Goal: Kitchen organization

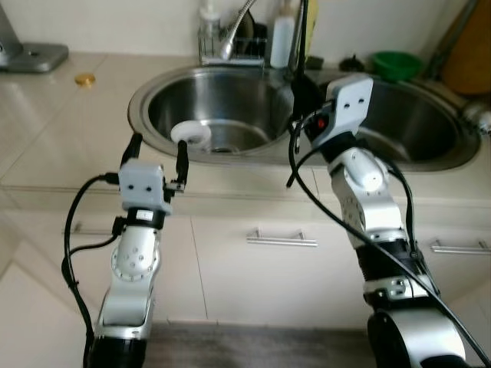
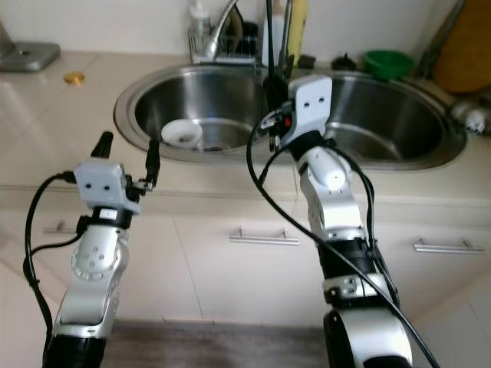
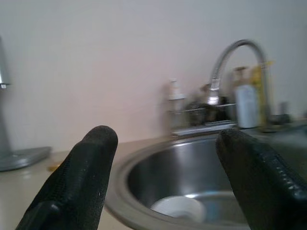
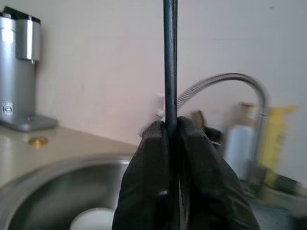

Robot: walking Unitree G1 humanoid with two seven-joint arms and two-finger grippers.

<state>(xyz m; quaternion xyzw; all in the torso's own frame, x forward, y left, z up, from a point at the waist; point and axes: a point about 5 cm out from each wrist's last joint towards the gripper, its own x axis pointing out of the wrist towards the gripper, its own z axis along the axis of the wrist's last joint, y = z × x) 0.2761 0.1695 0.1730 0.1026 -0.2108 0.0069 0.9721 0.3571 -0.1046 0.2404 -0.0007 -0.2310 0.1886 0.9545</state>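
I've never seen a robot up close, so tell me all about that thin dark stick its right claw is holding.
The thin dark rod is straight, slender and looks black; its material cannot be told. It stands upright, pinched between the two black fingers of the right gripper, above the divide of the double steel sink. Its upper end runs out of the pictures.

Head stereo pair looking down at sink [image 1: 153, 92], wrist cameras low, facing faucet [image 3: 230, 62], shared basin

No readable text, label, brand or number on anything but the silver machine, which has a small marked label.
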